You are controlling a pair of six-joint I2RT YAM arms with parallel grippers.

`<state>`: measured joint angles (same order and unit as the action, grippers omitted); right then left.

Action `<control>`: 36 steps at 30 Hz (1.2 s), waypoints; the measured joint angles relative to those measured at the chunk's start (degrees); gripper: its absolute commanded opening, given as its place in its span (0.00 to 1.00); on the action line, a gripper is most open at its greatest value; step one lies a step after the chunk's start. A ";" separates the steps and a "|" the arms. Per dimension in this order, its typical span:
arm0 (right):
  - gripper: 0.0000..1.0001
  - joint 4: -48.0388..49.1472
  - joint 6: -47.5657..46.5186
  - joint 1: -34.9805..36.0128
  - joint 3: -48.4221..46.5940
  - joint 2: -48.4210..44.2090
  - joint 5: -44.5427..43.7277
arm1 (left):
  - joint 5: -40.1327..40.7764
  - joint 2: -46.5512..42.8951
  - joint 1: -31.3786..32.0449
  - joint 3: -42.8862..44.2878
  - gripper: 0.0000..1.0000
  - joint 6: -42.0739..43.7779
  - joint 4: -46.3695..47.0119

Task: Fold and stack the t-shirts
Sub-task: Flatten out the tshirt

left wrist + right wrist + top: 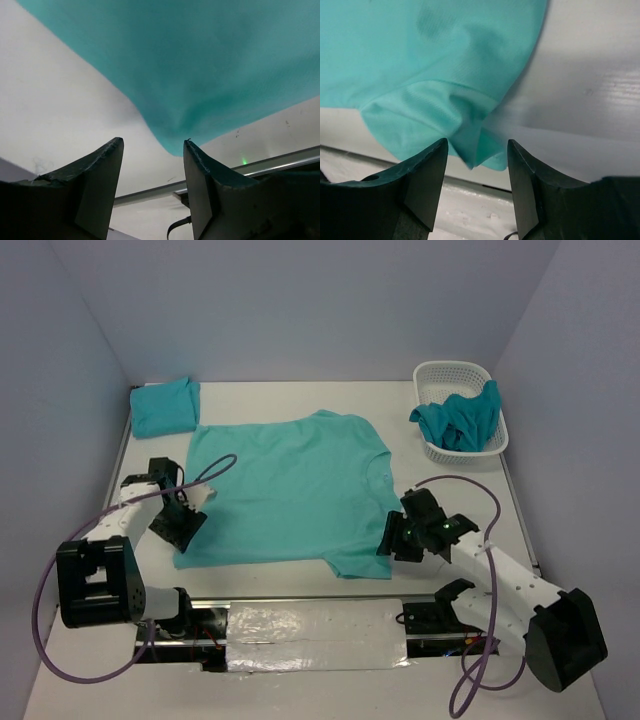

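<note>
Our left fingers (200, 165) and right fingers (427, 165) stand released with nothing clamped, each just at a near corner of the shirt (285, 490) lying flat on the middle of the surface (300, 395). We judge the task early. One folded shirt (165, 405) sits at the far left, this one is not yet folded, and crumpled shirts (460, 420) wait in the basket (440, 370).
</note>
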<state>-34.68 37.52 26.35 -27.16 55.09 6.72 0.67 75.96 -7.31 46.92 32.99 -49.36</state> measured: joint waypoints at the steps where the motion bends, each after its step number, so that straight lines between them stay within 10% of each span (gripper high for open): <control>1: 0.58 -0.74 0.22 0.31 -0.13 -0.92 0.09 | 0.00 0.09 0.00 -1.49 0.66 0.22 0.39; 12: 0.60 -1.49 3.91 8.87 -0.44 4.90 -0.87 | 0.00 2.12 0.00 -5.97 0.62 -0.35 4.07; 15: 0.54 -0.44 5.20 10.93 -0.39 7.21 -2.03 | -0.02 3.08 0.00 -5.99 0.35 -0.87 5.90; 18: 0.21 1.03 6.36 11.19 -0.42 8.35 -2.25 | -0.24 3.45 0.00 -6.10 0.00 -1.03 6.40; 21: 0.00 2.97 7.63 11.41 0.74 8.39 -2.56 | -0.61 3.23 0.00 -6.75 0.00 -0.90 6.99; 36: 0.00 0.31 3.58 7.28 -13.44 4.92 -4.76 | -1.03 0.09 0.00 7.08 0.00 -1.75 2.51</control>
<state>-34.37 41.10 33.63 -40.60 60.01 1.96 -0.36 76.05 -7.31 54.00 31.24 -46.85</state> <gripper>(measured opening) 0.012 0.036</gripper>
